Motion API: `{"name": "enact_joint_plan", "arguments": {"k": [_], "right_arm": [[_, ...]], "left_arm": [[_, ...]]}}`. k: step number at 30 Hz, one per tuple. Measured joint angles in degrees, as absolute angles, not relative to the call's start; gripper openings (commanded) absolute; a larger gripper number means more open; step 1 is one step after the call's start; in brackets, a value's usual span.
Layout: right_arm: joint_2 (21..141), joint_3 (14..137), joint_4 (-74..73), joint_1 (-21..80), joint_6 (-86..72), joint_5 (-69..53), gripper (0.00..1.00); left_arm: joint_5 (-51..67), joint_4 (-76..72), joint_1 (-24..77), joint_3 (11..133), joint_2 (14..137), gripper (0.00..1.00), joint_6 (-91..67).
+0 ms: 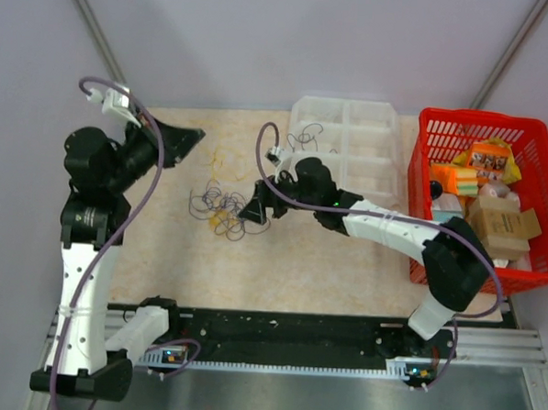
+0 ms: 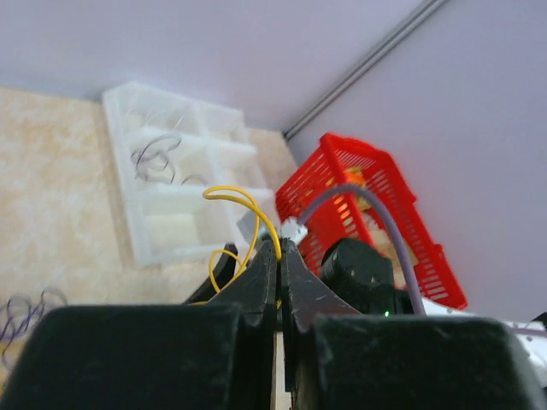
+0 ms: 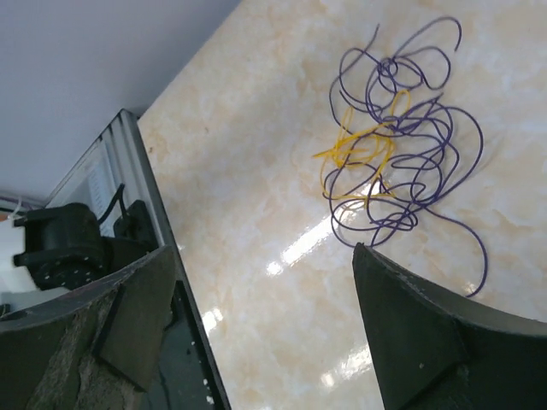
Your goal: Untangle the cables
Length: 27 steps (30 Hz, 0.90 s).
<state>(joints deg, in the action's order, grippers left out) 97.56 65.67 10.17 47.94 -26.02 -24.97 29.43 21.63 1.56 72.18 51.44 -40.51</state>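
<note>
Right claw (image 3: 261, 256) hangs wide open well above the desk (image 3: 256, 154), right beside the tangle of cables (image 3: 385, 141), and that knot is nowhere near sorted: purple loops wound through each other, yellow strands caught in the middle. One yellow wire (image 2: 229, 190) is pinched tight in the left claw (image 2: 279, 256), held above the desk, though I can't tell whether its tail is free of the knot. At the far end a dark cable (image 2: 154, 158) already curls in one compartment of the clear tray (image 1: 346, 102), so I'd call it early: a strand or two out, the bulk left.
</note>
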Motion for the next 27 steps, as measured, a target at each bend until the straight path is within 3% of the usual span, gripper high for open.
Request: {"name": "enact_joint_plan", "arguments": {"k": [6,9,19,27], "right_arm": [[85.7,64.8,7.6,47.9,-20.6,-22.1,0.91],[80.3,64.9,6.4,47.9,-19.4,-21.6,0.91],[74.8,77.0,2.0,47.9,-16.7,-25.0,0.94],[80.9,83.7,3.1,52.0,-17.2,-24.1,0.93]], "left_arm": [[32.1,24.2,1.6,95.9,57.9,0.00,-42.6],[33.1,22.7,1.6,100.3,56.7,0.00,-44.1],[42.7,10.7,2.0,76.5,53.3,0.00,-58.1],[42.7,10.2,2.9,70.8,52.1,0.00,-61.4]]}}
